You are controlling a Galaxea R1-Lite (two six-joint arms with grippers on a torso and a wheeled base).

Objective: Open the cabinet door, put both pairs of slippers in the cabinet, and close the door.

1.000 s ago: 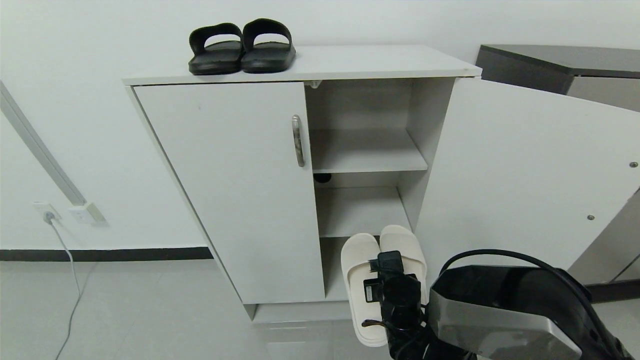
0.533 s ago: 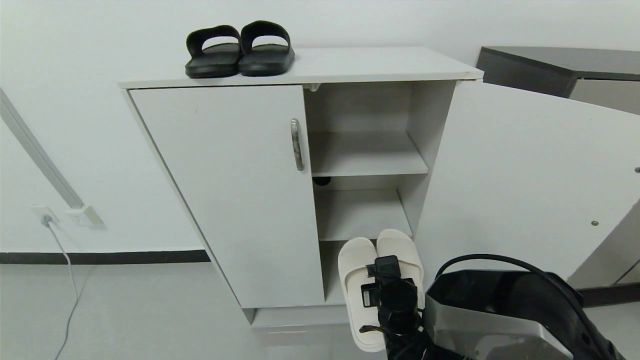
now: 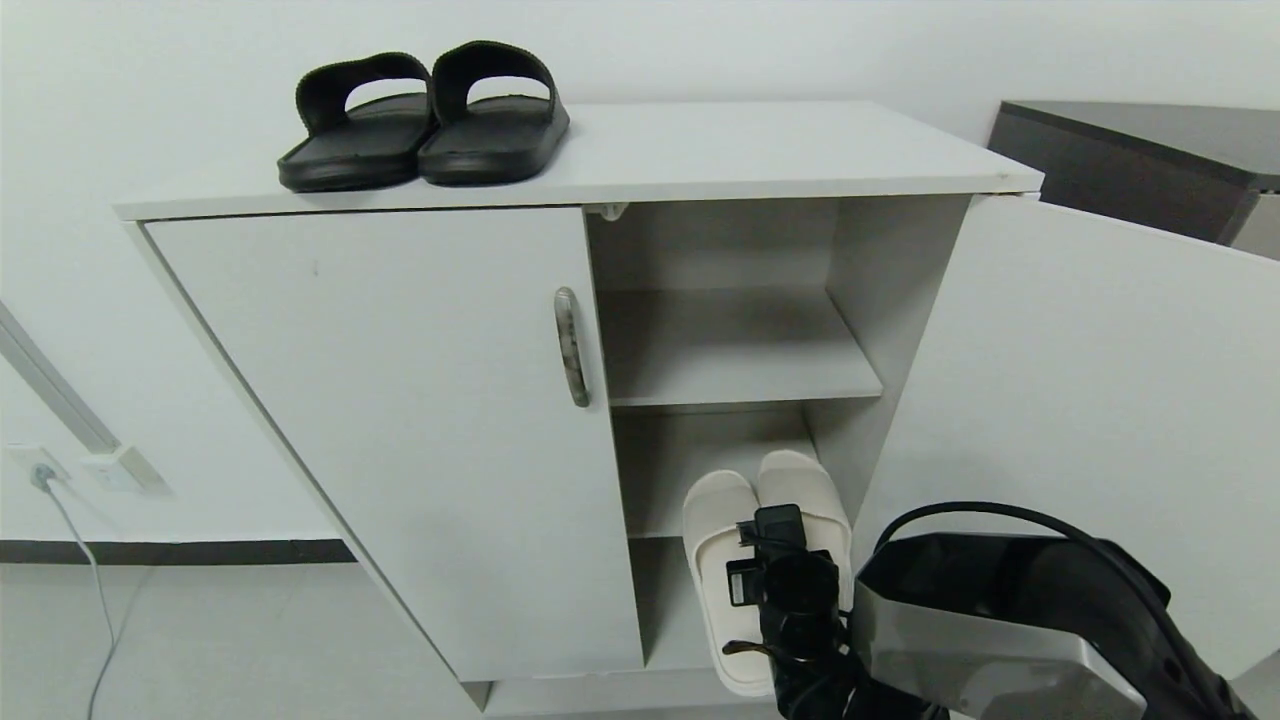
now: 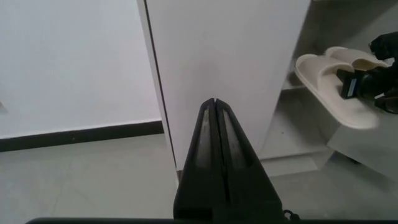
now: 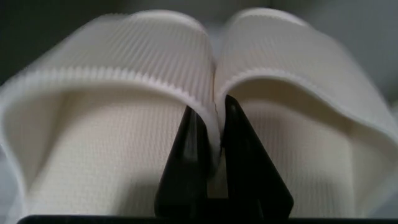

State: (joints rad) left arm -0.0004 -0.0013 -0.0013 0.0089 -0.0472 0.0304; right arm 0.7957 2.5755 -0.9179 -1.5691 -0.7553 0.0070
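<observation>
Comparing the head view with the two earlier frames, we log a shift of the whole picture: the cabinet (image 3: 760, 150) now fills more of the frame and the wall socket (image 3: 120, 468) has slid toward the left edge. This is the camera moving, not the furniture.

The black slippers (image 3: 425, 120) lie side by side on the cabinet top at upper left, as before. The closed door (image 3: 400, 430) takes the left half of the cabinet front, with its handle (image 3: 571, 346) on the inner edge. The open door (image 3: 1090, 430) stands swung out at frame right.

The right gripper (image 3: 768, 525) is at lower centre, its fingers clenched on the white slippers (image 3: 718, 560). In the right wrist view they pinch the pair's two inner strap edges together.

Against the cabinet, the pair has changed place. A second ago the toes reached just to the front edge of the lower shelf (image 3: 690, 490). Now they overlap the opening between it and the upper shelf (image 3: 735, 355). The heels hang in front of the bottom compartment.

The left gripper (image 4: 215, 106) has its fingers pressed together on nothing and is low before the closed door, above the floor (image 4: 81, 180).
</observation>
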